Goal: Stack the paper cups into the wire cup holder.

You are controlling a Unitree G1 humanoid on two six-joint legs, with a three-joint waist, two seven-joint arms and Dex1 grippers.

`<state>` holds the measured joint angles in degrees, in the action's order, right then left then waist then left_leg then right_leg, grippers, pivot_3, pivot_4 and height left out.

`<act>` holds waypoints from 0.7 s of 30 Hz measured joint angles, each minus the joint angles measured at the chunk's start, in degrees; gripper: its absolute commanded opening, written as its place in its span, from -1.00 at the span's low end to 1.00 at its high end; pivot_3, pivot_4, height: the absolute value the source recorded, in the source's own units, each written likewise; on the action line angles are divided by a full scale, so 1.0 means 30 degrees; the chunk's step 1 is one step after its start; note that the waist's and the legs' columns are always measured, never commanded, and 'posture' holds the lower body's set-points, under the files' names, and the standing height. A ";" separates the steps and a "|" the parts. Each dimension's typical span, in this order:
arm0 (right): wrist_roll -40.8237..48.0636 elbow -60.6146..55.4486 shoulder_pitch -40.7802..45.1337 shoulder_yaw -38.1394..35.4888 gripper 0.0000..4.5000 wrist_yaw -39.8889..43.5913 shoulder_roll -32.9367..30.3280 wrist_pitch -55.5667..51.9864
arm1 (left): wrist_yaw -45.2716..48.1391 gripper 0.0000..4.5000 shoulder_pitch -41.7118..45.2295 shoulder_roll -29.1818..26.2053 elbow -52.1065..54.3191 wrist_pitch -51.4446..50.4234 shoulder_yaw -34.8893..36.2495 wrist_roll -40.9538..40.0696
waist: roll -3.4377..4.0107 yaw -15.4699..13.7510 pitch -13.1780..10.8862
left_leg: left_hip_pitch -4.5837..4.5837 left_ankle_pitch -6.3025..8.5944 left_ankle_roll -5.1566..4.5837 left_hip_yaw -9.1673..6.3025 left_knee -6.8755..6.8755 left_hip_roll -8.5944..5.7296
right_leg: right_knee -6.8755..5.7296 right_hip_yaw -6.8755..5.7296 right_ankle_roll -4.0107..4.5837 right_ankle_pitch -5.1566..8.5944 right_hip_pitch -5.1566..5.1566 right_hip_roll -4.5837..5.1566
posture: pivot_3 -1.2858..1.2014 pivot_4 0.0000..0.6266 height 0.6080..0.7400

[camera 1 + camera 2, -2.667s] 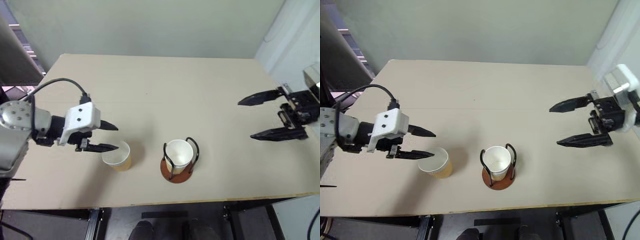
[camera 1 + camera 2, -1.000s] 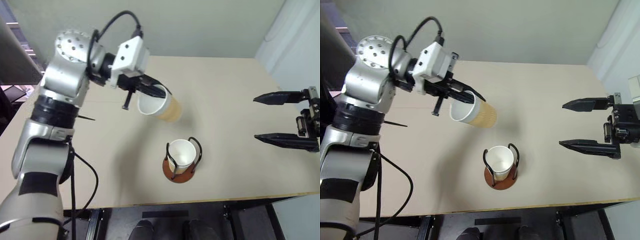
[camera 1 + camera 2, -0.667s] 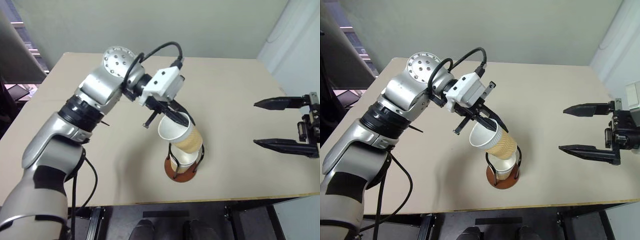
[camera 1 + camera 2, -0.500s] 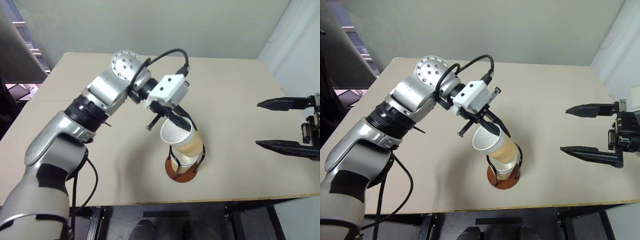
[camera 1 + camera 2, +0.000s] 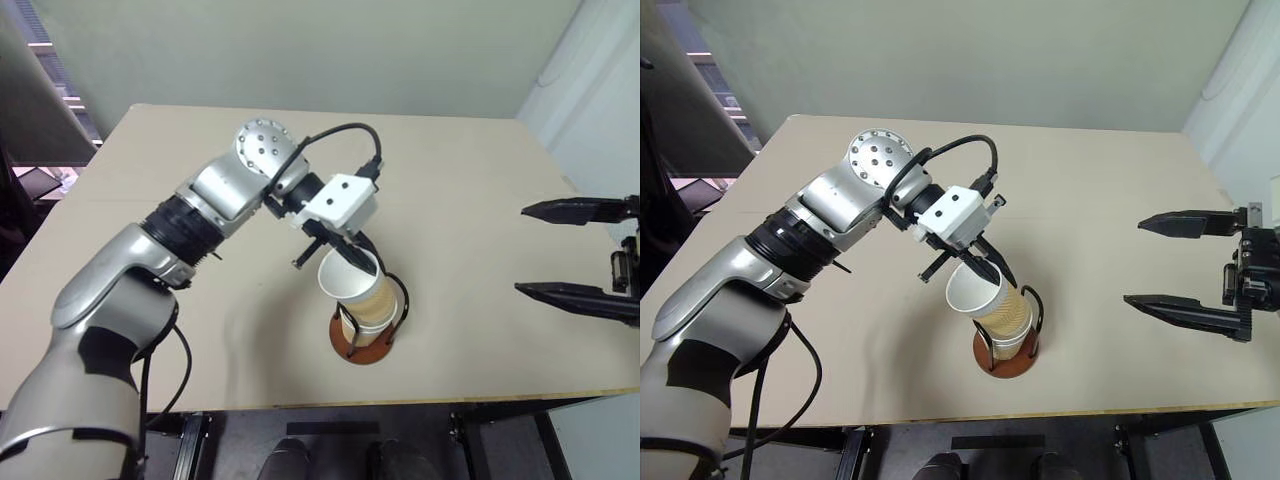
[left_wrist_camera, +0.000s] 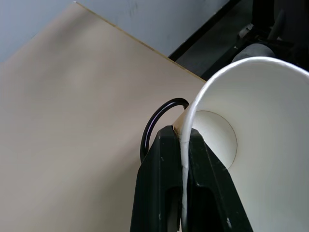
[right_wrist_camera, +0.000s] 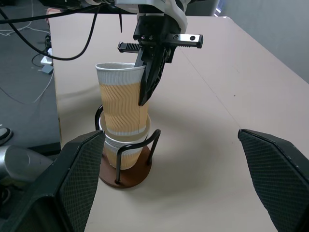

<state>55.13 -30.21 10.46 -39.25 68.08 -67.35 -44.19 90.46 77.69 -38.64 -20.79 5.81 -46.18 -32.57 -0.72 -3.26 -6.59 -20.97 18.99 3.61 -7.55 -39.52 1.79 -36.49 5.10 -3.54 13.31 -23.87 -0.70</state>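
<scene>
While the left gripper point(image 5: 983, 268) pinches the rim of a paper cup point(image 7: 122, 104) partly nested in the cup below it in the wire holder point(image 7: 126, 174), seating and release remain; the right gripper point(image 5: 1185, 262) waits wide open, empty.

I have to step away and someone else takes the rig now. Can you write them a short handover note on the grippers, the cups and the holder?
Left gripper: shut on the rim of a paper cup, one finger inside, one outside.
Right gripper: open, holding nothing, off to the table's right side.
Wire cup holder: upright near the front edge of the table, with a lower cup seated in it.
Done: the held cup's base is partly nested in the lower cup, leaning slightly.
Left: push it down fully, release, withdraw. I see two cups here.
</scene>
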 measured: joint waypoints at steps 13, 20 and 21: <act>-0.0034 0.0031 0.0039 0.0396 1.00 -0.0063 0.0001 0.0251 | 0.0010 0.89 -0.0002 0.0168 -0.0214 -0.0001 0.0003 0.0477 | 0.0000 -0.0011 0.0000 | -0.0003 0.0010 -0.0017 0.0005 -0.0035 -0.0004 | -0.0014 -0.0020 -0.0011 0.0001 0.0008 0.0001 | 0.03 -0.52 1.00; -0.0111 0.0096 0.0094 0.0743 1.00 -0.0089 0.0001 0.0487 | 0.0015 0.98 -0.0002 0.0874 -0.0817 0.0106 0.0653 0.0845 | 0.0000 -0.0043 0.0000 | -0.0006 0.0013 -0.0023 0.0010 -0.0053 -0.0007 | -0.0024 -0.0023 -0.0021 0.0004 0.0010 0.0004 | 0.03 -0.52 1.00; -0.0130 0.0138 0.0097 0.0778 1.00 -0.0089 0.0001 0.0536 | 0.0016 0.98 -0.0002 0.0968 -0.0816 0.0106 0.0880 0.0840 | 0.0000 -0.0043 0.0000 | -0.0009 0.0014 -0.0023 0.0012 -0.0053 -0.0008 | -0.0025 -0.0024 -0.0023 0.0004 0.0010 0.0003 | 0.03 -0.52 1.00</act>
<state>54.74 -29.80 10.75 -36.92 67.81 -67.35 -42.58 90.50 77.69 -35.74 -23.24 6.13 -43.54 -30.05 -0.72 -3.39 -6.59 -21.00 19.03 3.54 -7.51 -39.68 1.76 -36.57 5.03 -3.61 13.33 -23.84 -0.69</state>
